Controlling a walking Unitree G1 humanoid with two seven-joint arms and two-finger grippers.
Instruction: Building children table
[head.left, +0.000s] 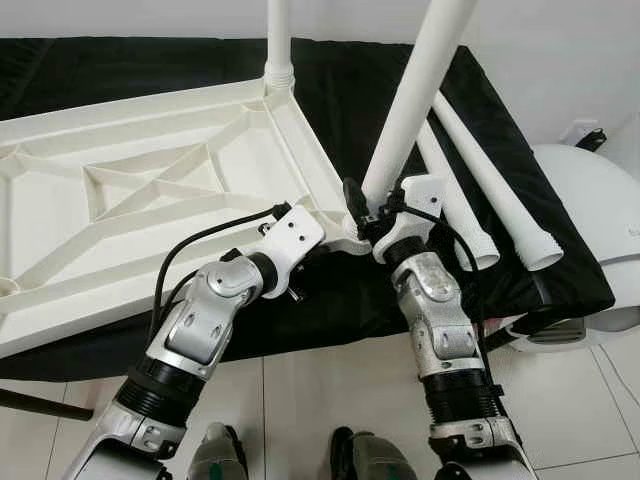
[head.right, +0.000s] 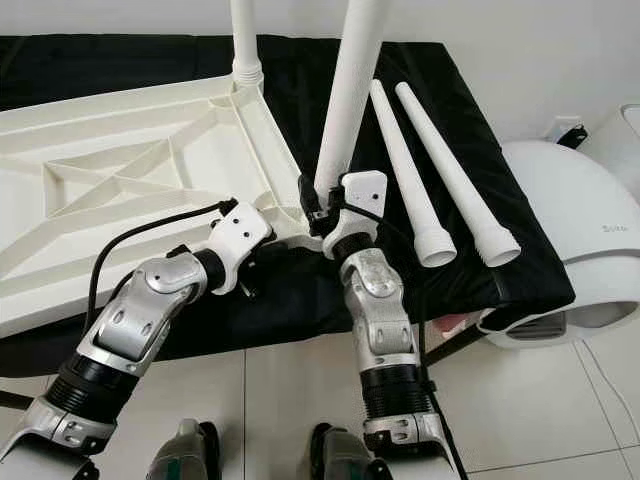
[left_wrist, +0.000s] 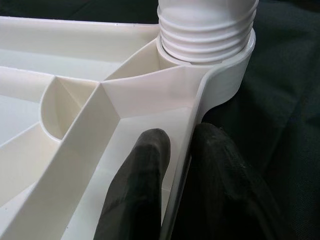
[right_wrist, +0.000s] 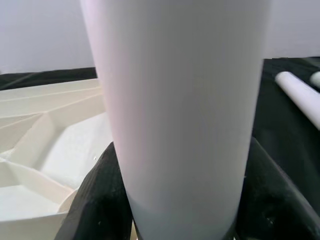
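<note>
Landmark: white ribbed plastic tabletop (head.left: 120, 200), lying underside-up on a black cloth-covered surface (head.left: 520, 280).

Near right corner socket of the tabletop: long tapered white plastic leg (head.left: 415, 100) stands in it, threaded end down. Wrist view shows thread rings above the socket collar, so I judge it not fully screwed home. Long axis rises from the socket, tilted up and away toward the robot's right.

Right gripper (head.left: 368, 215): black fingers (right_wrist: 90, 200) closed around this leg just above the socket, one on each side of the shaft.

Left gripper (head.left: 318, 222): fingers (left_wrist: 137, 190) pinched on the tabletop's rim wall beside the same corner, one inside the rim, one outside. Reads as a bracing hold.

Far right corner of the tabletop: second white leg (head.left: 278, 40) already standing upright in its socket.

Right of the tabletop, on the cloth: two spare white legs (head.left: 495, 190) lying flat, side by side.

Key relation: the held leg's axis must line up with the socket axis before twisting; right arm does this.
</note>
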